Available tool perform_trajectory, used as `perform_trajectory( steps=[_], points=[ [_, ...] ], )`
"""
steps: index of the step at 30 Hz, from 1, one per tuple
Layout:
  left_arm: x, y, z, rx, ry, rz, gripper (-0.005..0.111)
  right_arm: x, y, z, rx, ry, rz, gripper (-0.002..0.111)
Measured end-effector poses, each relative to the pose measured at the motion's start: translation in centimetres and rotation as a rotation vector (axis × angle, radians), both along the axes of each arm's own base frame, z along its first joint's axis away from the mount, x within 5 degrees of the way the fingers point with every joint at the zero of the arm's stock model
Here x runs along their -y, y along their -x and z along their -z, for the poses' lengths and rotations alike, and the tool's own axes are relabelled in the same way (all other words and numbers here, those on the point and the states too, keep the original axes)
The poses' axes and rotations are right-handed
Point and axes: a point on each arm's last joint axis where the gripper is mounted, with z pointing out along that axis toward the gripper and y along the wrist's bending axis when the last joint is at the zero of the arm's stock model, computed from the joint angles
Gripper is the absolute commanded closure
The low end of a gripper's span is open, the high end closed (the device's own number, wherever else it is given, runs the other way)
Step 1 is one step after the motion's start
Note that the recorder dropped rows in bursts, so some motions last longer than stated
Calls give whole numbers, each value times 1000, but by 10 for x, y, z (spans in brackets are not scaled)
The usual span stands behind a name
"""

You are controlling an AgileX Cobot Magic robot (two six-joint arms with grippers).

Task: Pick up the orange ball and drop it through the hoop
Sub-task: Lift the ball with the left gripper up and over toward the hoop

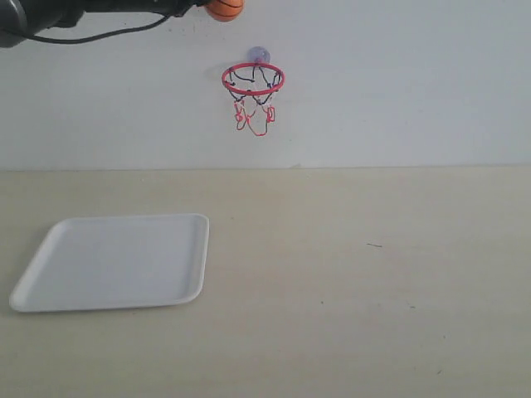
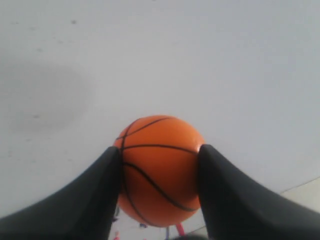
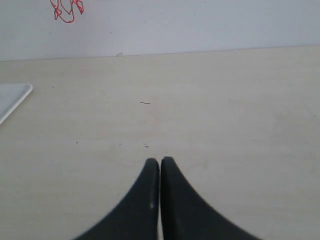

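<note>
The orange ball (image 1: 224, 8) is at the very top edge of the exterior view, held up near the wall, above and a little left of the hoop (image 1: 252, 80). The hoop's red ring sticks out from the wall under a bluish suction cup (image 1: 259, 55), its red-and-black net dangling. In the left wrist view the orange ball (image 2: 159, 169) fills the space between two black fingers, with my left gripper (image 2: 159, 156) shut on it. My right gripper (image 3: 160, 161) is shut with nothing in it, low over the table; it does not show in the exterior view.
A white rectangular tray (image 1: 116, 261) lies on the beige table at the left; its corner (image 3: 12, 97) shows in the right wrist view. The white wall (image 1: 398, 83) stands right behind the hoop. The left arm and its cable (image 1: 91, 35) cross the top left.
</note>
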Motion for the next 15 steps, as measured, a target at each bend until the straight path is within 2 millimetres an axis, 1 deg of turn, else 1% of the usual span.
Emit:
perform_trajectory(
  steps=[2, 3, 6, 9, 15],
  points=[
    [3, -7, 8, 2, 54, 34, 103, 0, 0, 0, 0, 0, 0, 109],
    [4, -11, 15, 4, 61, 41, 103, 0, 0, 0, 0, 0, 0, 109],
    [3, -19, 27, 17, 36, 41, 103, 0, 0, 0, 0, 0, 0, 109],
    [4, -22, 35, 13, 18, 44, 103, 0, 0, 0, 0, 0, 0, 109],
    [4, -23, 37, 49, -39, 56, 103, 0, 0, 0, 0, 0, 0, 109]
  ],
)
